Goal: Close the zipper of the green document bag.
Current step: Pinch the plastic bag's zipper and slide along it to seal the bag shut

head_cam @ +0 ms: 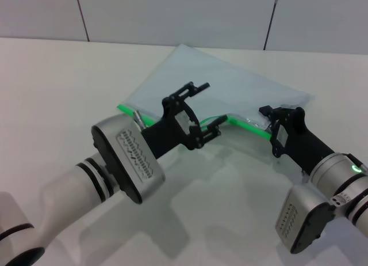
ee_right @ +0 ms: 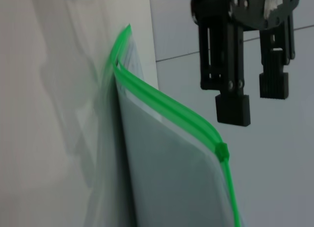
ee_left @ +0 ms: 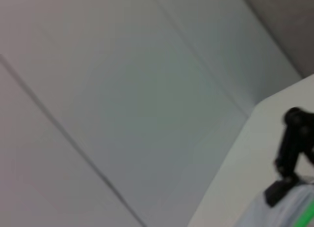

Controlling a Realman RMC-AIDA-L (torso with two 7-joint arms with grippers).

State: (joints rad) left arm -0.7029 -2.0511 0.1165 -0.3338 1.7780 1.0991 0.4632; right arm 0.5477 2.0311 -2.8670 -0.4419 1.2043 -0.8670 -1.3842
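The green document bag (head_cam: 230, 84) lies on the white table with its near right edge lifted, a pale translucent pouch. Its zipper (head_cam: 172, 117) is the bright green strip along the near edge. In the right wrist view the zipper (ee_right: 162, 101) gapes apart beyond the small slider (ee_right: 223, 151). My left gripper (head_cam: 208, 106) hovers open over the middle of the strip, one finger on each side of it; it also shows as the left gripper (ee_right: 248, 106). My right gripper (head_cam: 269, 123) clamps the bag's right end at the strip; one right finger (ee_left: 277, 192) rests on top of the bag.
The white table (head_cam: 57, 87) stretches left and toward me. A panelled wall (head_cam: 172, 12) rises behind its far edge. Both forearms lie low over the near half of the table.
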